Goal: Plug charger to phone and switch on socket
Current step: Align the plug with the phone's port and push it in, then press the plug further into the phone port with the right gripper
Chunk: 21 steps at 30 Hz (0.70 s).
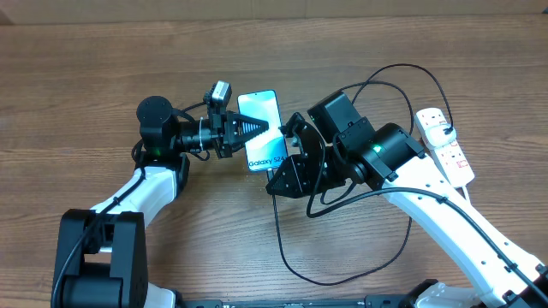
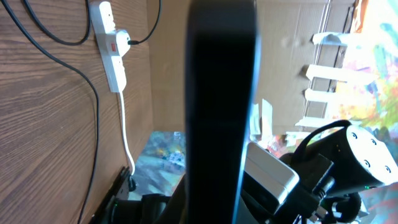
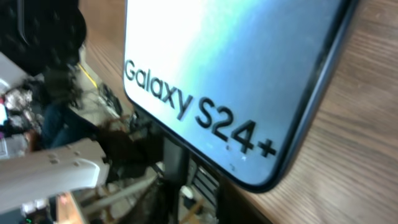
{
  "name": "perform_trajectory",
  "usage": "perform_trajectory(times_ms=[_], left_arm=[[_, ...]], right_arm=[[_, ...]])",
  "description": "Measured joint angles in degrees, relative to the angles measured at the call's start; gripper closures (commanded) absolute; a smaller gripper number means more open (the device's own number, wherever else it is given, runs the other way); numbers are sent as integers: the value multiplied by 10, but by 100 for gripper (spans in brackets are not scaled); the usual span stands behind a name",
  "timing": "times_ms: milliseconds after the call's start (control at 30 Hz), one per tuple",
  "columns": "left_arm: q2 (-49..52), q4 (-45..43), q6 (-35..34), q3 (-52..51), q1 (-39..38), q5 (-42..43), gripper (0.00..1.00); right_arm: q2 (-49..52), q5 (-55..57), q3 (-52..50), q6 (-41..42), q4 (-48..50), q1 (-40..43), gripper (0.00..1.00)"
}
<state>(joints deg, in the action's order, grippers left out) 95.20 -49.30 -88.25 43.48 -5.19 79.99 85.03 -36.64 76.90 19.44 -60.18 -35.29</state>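
Wood table [image 1: 86, 85], two arms meeting mid-frame. Your left gripper [image 1: 257, 128] is clamped on the phone [image 1: 264, 109], one finger lying over the screen. In the left wrist view the phone [image 2: 221, 93] shows edge-on as a dark bar down the middle. The phone is held up above the centre of the table, screen up, with its "Galaxy S24+" end toward your right gripper [image 1: 282, 158]. That gripper is right at the phone's lower end. You can't tell whether its jaws are open or closed, since the right wrist view is filled by the screen [image 3: 230, 62]. The charger [image 1: 279, 231] cable runs from the phone's lower end down into a big loop on the table, and whether the tip is seated can't be told. The socket [image 1: 449, 150] lies at the far right, well apart from the phone. In the left wrist view the socket [image 2: 113, 62] has a black plug in it beside a red switch.
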Motion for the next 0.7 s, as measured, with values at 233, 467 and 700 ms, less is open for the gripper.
perform_trajectory(times_ms=[233, 467, 700], left_arm=[[0, 1, 53, 0, -1, 2, 96], [0, 3, 124, 0, -1, 2, 96], [0, 14, 146, 0, -1, -16, 96]], right_arm=[[0, 9, 0, 0, -40, 0, 61], [-3, 66, 30, -18, -117, -1, 59], [-50, 208, 59, -7, -76, -63, 53]])
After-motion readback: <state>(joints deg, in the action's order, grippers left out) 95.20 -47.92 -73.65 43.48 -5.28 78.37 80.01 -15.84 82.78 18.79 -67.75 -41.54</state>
